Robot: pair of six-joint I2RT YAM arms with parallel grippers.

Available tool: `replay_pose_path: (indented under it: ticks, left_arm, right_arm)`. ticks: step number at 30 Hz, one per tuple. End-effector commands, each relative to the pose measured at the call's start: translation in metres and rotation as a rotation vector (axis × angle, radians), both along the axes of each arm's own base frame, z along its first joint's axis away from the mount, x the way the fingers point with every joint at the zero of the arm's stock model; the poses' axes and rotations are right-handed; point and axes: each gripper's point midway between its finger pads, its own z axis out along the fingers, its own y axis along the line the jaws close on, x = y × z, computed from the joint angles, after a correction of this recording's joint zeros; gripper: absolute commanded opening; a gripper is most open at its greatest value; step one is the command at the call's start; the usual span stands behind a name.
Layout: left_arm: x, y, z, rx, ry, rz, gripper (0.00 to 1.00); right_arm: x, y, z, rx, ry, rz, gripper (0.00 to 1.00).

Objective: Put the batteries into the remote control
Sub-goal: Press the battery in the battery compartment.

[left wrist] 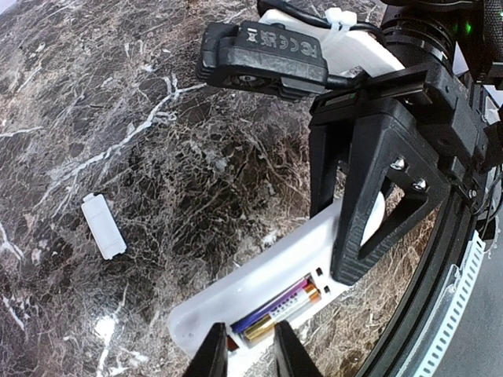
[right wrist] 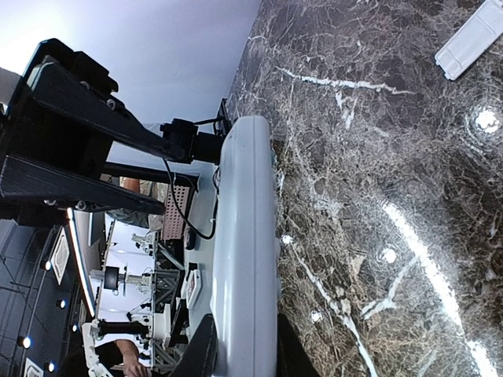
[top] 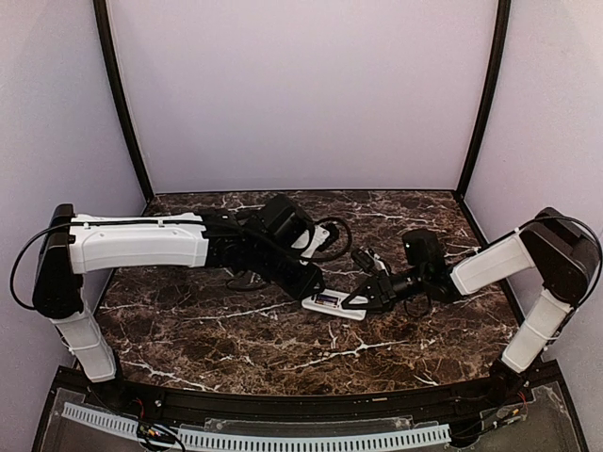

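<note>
A slim white rectangular plastic remote control (top: 330, 303) is lying back-up near the middle of a dark, white-veined marble tabletop (top: 217, 339), with its recessed compartment facing the left wrist camera. The right claw (right wrist: 247, 334) is clamping the end of the handset nearer its own arm between closed fingers, pinning it to the surface. The left claw (left wrist: 248, 339) is hovering right over the other end of the compartment, its fingers narrowly parted and gripping nothing that can be made out.

Two violet-and-gold cylindrical batteries (left wrist: 277, 308) are sitting side by side in the recess. Whether they are lying fully flat cannot be told. A small loose white rectangular cover piece (left wrist: 104, 226) is lying on the marble, well apart from the handset.

The step in hand appears to be seating the cells. Doing it well is probably meaning a gentle, straight-down press along each battery with the fingertips. The right claw's hold on the body should be stopping the handset from tipping or sliding during that press. Any sideways drag risks levering a cell back out of the recess.
</note>
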Motion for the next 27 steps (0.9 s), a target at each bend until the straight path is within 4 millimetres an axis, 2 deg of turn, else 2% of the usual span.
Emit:
replay_pose_path:
  ticks: [1, 8, 14, 17, 20, 23, 24, 25, 26, 27]
  left_arm:
    - [-0.008, -0.008, -0.017, 0.003, 0.038, -0.027, 0.2]
    - [-0.017, -0.018, -0.047, 0.073, 0.059, -0.039, 0.15]
    - [-0.022, -0.028, -0.051, 0.065, 0.07, -0.046, 0.13]
    - [-0.022, -0.025, -0.047, 0.072, 0.057, -0.053, 0.15]
    - [-0.016, -0.018, -0.029, 0.054, 0.022, -0.061, 0.29]
    - [-0.01, -0.006, 0.001, -0.011, -0.035, -0.091, 0.43]
    - [-0.007, 0.001, 0.001, -0.01, -0.046, -0.086, 0.52]
    - [-0.005, 0.003, 0.017, -0.043, -0.09, -0.106, 0.61]
    - [-0.007, 0.008, 0.016, -0.035, -0.111, -0.131, 0.67]
    - [-0.009, 0.01, 0.027, -0.058, -0.132, -0.15, 0.77]
  right_arm:
    - [0.004, 0.004, 0.022, 0.055, -0.056, 0.023, 0.0]
    - [0.003, 0.006, 0.032, 0.092, -0.048, 0.041, 0.0]
    - [-0.001, 0.006, 0.041, 0.119, -0.047, 0.053, 0.0]
    - [0.0, 0.005, 0.035, 0.102, -0.046, 0.052, 0.0]
    - [-0.001, 0.0, 0.024, 0.072, -0.048, 0.047, 0.0]
    - [-0.005, -0.004, 0.015, 0.046, -0.057, 0.059, 0.0]
    - [-0.008, -0.006, 0.012, 0.034, -0.066, 0.067, 0.0]
    - [-0.01, -0.008, 0.011, 0.028, -0.073, 0.071, 0.0]
    - [-0.011, -0.009, 0.011, 0.022, -0.081, 0.077, 0.0]
    - [-0.013, -0.01, 0.011, 0.019, -0.095, 0.084, 0.0]
